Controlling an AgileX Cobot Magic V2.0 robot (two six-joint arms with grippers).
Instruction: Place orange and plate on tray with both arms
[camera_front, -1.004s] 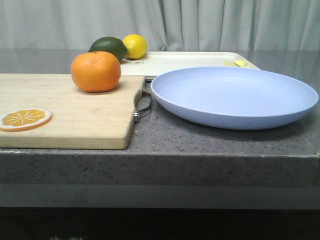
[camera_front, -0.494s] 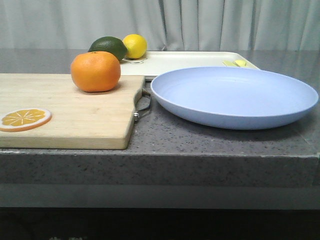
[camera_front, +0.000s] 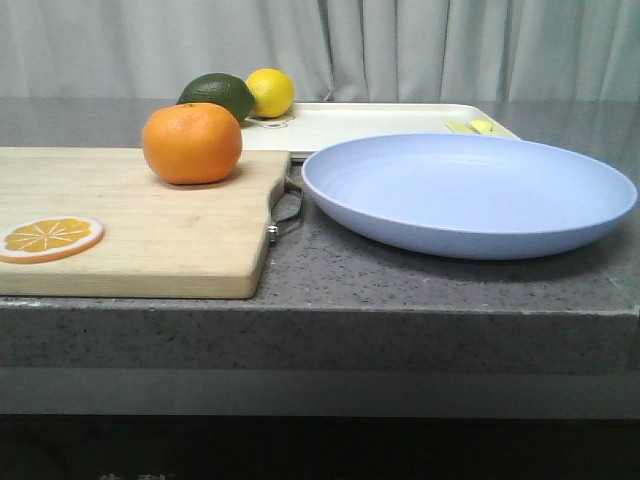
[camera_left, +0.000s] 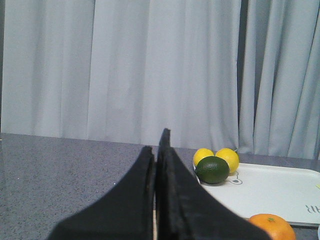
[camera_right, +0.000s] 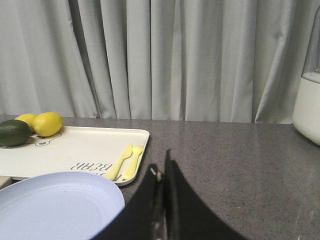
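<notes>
Orange at centre left and plate at right lie untouched, both grippers closed empty, so reaching comes first, opening each.

A cutting board bears an orange slice; lemon beside lime.

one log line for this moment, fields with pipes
orange: on cutting board | plate: on counter, before tray | left end effector: shut, empty | right end effector: shut, empty
</notes>
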